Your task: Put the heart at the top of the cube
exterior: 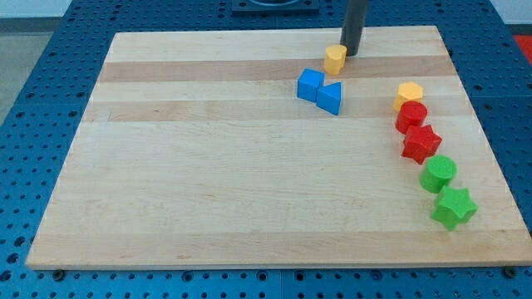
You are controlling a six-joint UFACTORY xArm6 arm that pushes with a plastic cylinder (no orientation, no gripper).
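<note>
A yellow heart point(335, 60) lies near the view's top edge of the wooden board point(208, 166). A blue cube point(310, 84) sits just below and left of it, with a small gap between them. A blue triangular block point(331, 98) touches the cube's lower right side. My tip point(350, 55) is right next to the heart's upper right side; I cannot tell if it touches.
Down the view's right side runs a curved row: a yellow hexagon point(409, 92), a red cylinder point(411, 116), a red star point(421, 143), a green cylinder point(438, 174) and a green star point(454, 207). The board's top edge is close behind the tip.
</note>
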